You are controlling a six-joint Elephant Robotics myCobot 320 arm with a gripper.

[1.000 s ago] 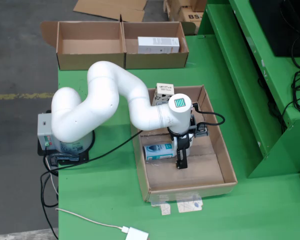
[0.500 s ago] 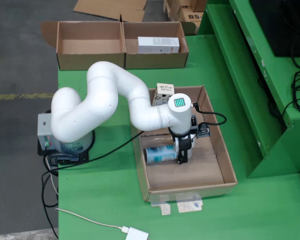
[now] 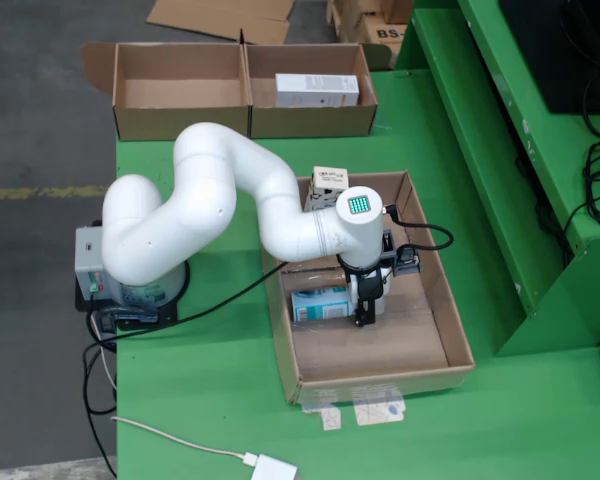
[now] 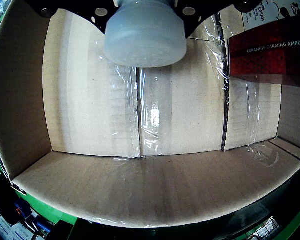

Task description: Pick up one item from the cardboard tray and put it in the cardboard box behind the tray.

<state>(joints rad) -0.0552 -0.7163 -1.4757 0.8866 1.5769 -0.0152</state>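
Observation:
The cardboard tray point(image 3: 458, 330) sits on the green table. A blue and white box point(image 3: 318, 303) lies on its floor, left of centre. My gripper point(image 3: 364, 312) is a suction tool that hangs just right of that box, close beside it. In the wrist view the pale suction cup point(image 4: 144, 37) is bare, with nothing on it, above the taped tray floor point(image 4: 95, 110). A dark red box point(image 4: 270, 52) shows at the upper right there. The divided cardboard box point(image 3: 245, 122) stands behind the tray and holds a white carton point(image 3: 317, 90).
A small tan and white box point(image 3: 328, 183) stands at the tray's far left corner. The arm's base point(image 3: 130, 285) is left of the tray, with black cables point(image 3: 220, 300) running to it. A green shelf frame point(image 3: 510, 190) rises on the right. A white adapter point(image 3: 275, 467) lies near the front edge.
The suction tool has risen a little from the tray floor. The blue box shifted slightly half a second ago and has settled back flat.

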